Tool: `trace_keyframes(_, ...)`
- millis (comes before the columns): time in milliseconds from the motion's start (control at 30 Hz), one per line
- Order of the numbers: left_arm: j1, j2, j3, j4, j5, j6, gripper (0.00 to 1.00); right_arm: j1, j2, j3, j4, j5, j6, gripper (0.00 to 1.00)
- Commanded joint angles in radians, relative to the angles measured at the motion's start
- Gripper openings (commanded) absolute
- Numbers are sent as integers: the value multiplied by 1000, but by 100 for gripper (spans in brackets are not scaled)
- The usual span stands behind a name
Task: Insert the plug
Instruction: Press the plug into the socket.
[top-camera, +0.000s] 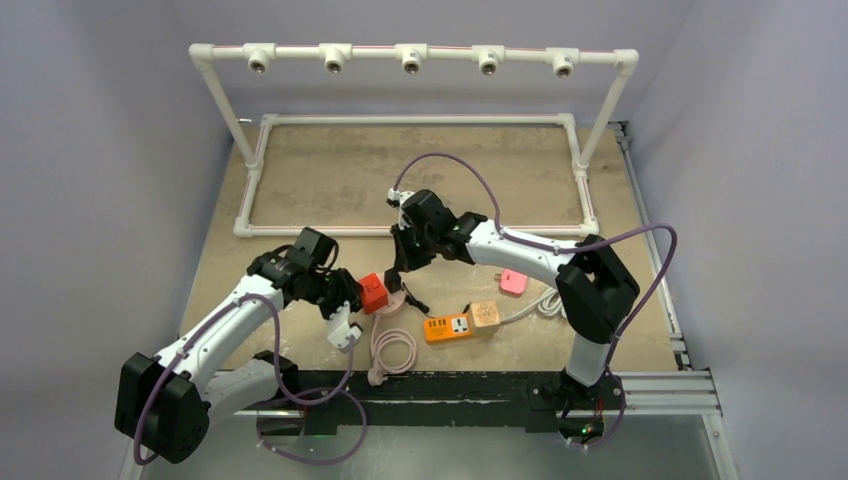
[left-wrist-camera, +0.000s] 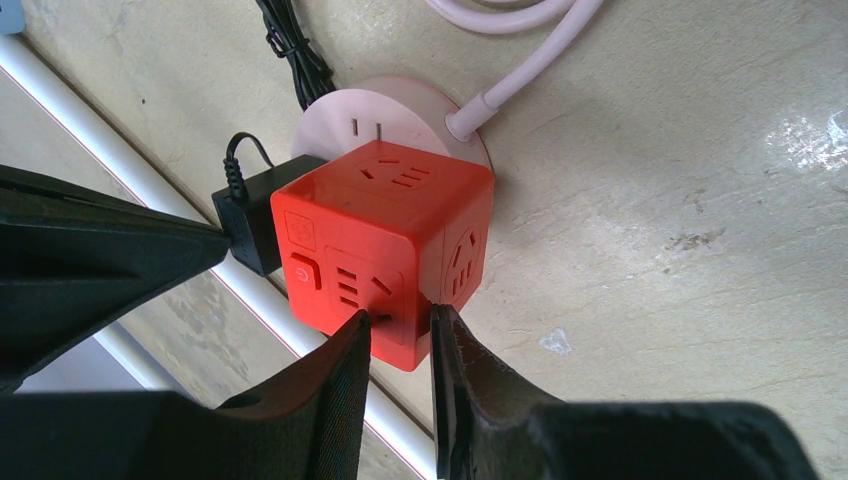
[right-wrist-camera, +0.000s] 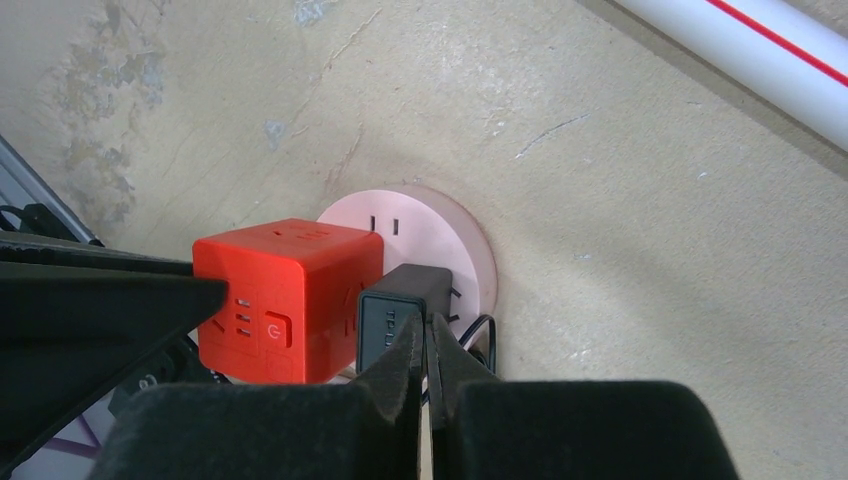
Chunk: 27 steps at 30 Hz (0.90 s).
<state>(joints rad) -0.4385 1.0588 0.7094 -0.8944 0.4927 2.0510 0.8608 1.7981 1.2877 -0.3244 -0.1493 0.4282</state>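
At the red cube (right-wrist-camera: 285, 295), the right gripper (right-wrist-camera: 428, 335) is shut at the black plug (right-wrist-camera: 395, 300).

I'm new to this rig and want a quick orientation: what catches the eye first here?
The red cube in the middle of the top view stands out, with the left end effector at one corner. The right end effector is shut at a black adapter by the cube's side, both above a pink socket. An orange strip lies just to their right in that view.
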Motion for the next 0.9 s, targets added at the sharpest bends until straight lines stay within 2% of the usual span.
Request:
trace_keyframes(0,-12,41,-19,-33,10,348,26,6,55,-62,-118,90,-40,0)
trace_keyframes(433,-17,52,-11,-8,8,317,25,55,75,-120,-150,188,-52,0)
trace_keyframes(867,-19,60,-5,17,-4,281,23,111,124,-133,-208,212,-51,0)
